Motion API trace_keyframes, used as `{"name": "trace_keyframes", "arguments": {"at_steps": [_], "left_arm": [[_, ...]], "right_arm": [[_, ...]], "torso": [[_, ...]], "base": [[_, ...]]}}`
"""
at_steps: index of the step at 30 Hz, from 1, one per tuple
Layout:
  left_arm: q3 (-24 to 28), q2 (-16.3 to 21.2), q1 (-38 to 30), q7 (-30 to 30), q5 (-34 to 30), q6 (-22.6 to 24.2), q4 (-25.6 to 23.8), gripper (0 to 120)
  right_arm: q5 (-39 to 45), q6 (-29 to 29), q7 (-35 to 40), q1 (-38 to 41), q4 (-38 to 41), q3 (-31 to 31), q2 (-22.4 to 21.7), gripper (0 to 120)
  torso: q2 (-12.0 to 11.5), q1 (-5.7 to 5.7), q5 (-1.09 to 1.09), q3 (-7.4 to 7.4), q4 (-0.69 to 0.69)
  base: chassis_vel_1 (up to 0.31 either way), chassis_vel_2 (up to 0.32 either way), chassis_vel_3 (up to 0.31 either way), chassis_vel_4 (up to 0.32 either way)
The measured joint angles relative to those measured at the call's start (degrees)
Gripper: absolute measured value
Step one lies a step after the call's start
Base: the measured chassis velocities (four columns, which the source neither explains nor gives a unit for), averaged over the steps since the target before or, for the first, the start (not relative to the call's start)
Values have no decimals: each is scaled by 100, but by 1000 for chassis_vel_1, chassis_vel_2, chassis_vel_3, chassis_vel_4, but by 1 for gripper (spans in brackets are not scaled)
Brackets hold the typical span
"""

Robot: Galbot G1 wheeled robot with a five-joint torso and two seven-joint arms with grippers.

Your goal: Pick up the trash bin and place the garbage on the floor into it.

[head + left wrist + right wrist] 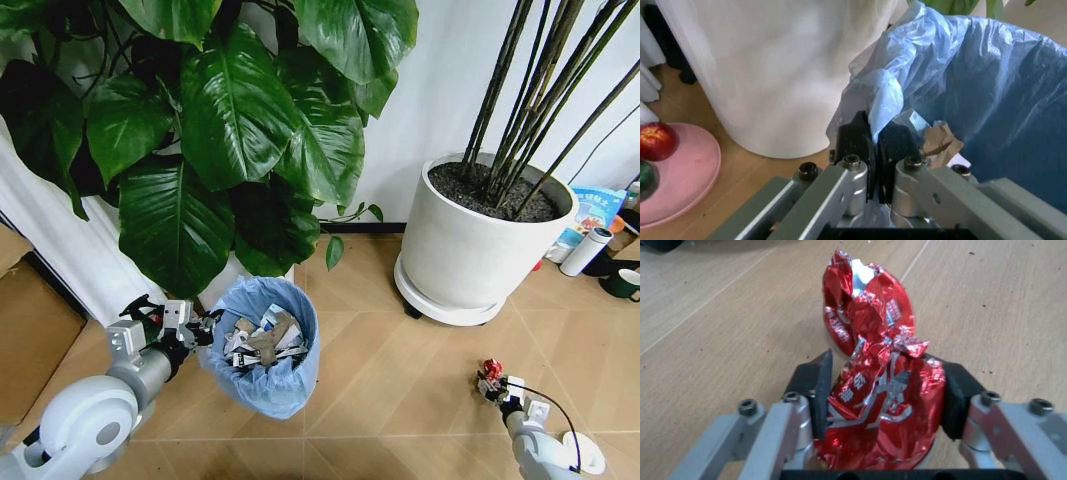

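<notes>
your left gripper [873, 142] pinches the bin [262, 345] rim beside a pot [480, 240]; scraps [262, 340] fill it; right gripper [883, 395] is closing on a red wrapper [873, 385].

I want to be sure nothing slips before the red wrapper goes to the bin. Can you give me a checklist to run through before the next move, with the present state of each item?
1. Right gripper closed around the red wrapper: not yet, a pad on each side.
2. Wrapper clear of the floor: cannot tell.
3. Left gripper pinching the trash bin at its rim, bag included: ok.
4. Bin mouth open to drop into: ok.
5. Room left in the bin: ok, scraps lie below the rim.
6. Bin clear of the plant pot: no, it stands right against it.
</notes>
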Motion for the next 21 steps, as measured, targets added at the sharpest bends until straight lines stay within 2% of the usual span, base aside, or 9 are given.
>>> {"name": "trace_keyframes", "arguments": {"at_steps": [9, 14, 21], "left_arm": [[0, 4, 9, 2, 8, 0, -1, 0], [13, 0, 18, 10, 24, 0, -28, 0], [48, 9, 15, 26, 41, 0, -55, 0]], "right_arm": [[-37, 15, 2, -107, 119, 86, -26, 26], [-25, -41, 3, -397, 452, 162, -150, 14], [111, -153, 48, -961, 1059, 317, -346, 9]], "torso": [[0, 0, 1, -1, 2], [0, 0, 5, 0, 2], [0, 0, 4, 0, -2]], "base": [[0, 0, 0, 0], [0, 0, 0, 0], [0, 0, 0, 0]]}}
